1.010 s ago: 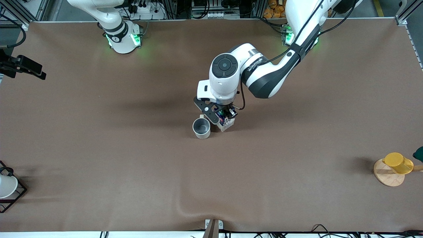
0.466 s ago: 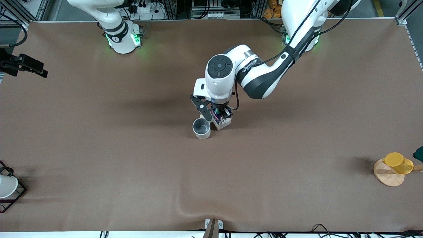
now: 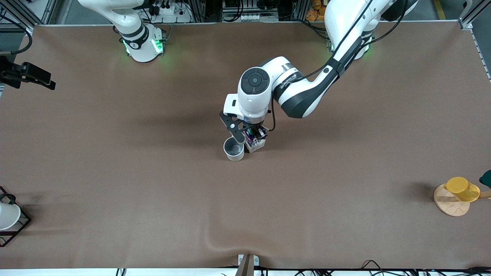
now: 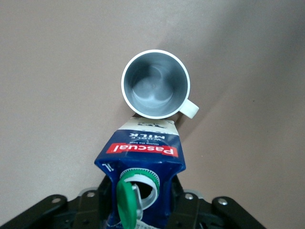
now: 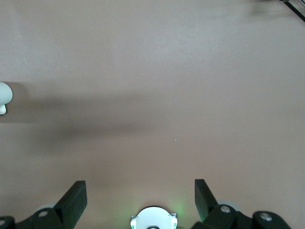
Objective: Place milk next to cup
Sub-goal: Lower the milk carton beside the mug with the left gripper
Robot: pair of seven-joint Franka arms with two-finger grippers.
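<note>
brown cloth-covered table (image 3: 115, 191), slight wrinkle at near edge; aluminium framing (image 3: 466, 15) and cables along robots' edge

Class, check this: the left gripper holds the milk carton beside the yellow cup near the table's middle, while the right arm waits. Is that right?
One error: the carton held by the left gripper stands beside the cream mug, not the yellow cup, which sits at the left arm's end of the table. The left wrist view shows it.

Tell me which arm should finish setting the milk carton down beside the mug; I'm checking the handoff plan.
Left. The left gripper already grips the milk carton right beside the mug, so it likely only has to let go. The right gripper waits open over bare table, away from both.
</note>
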